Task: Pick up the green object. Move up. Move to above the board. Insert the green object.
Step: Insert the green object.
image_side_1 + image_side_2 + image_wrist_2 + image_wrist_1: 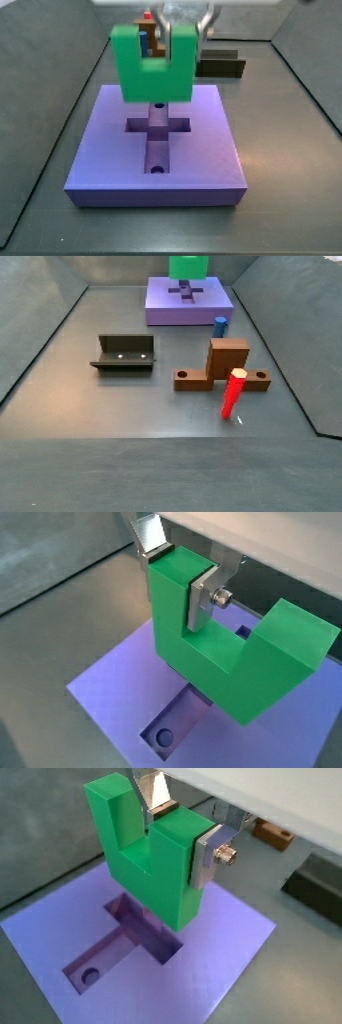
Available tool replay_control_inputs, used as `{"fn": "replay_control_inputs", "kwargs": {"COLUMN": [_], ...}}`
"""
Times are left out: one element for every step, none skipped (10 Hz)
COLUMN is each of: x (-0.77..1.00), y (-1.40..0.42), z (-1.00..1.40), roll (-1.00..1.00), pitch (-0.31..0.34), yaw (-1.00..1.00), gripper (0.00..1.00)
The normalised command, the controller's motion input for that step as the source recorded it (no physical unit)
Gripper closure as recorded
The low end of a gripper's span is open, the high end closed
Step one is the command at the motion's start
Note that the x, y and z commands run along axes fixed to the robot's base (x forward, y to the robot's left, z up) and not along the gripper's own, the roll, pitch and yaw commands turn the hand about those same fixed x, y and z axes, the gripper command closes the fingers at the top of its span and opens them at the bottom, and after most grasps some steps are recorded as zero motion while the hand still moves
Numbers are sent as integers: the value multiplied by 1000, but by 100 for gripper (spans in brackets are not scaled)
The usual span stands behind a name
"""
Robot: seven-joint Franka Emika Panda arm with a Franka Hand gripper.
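The green object (150,860) is a bright green U-shaped piece, held with its arms pointing up. My gripper (183,830) is shut on one of its arms, with silver fingers (207,856) on both faces. It hangs over the board (201,963), a large purple slab with a cross-shaped recess (134,938) and a round hole. In a side view the green object (154,65) hovers above the board (194,150), over the recess (158,125), with the gripper (175,37) on top. In another side view it (189,265) is at the far end over the board (167,308).
The dark fixture (124,354) stands on the floor at mid left. A brown block (225,366) with a blue peg (221,326) behind it and a red peg (233,394) in front stands at the right. A dark olive block (222,66) lies behind the board.
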Motion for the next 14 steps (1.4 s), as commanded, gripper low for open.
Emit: {"fn": "replay_control_inputs", "kwargs": {"x": [6,29,20,34,0,0,0,0,0,0,0,134,191,209], "y": [-163,-106,-83,-51,0,-14,-29,-49,-77,-94,-111,-91,0,0], "z": [-309,-277,-229,-251,-291,-226,-214,-183,-157,-137,-123,-40,-94,-131], "roll": [-59,-74,-46,0,57,77,93,63,51,40,26,40,137,169], "pitch": [-127,-126,-96,-47,-21,-26,-24,-29,-34,-39,-39,0,0,0], "yaw": [126,103,89,57,0,0,0,0,0,0,0,0,29,69], "gripper": [100,100,100,100,100,100,100,100,100,100,100,100,100,100]}}
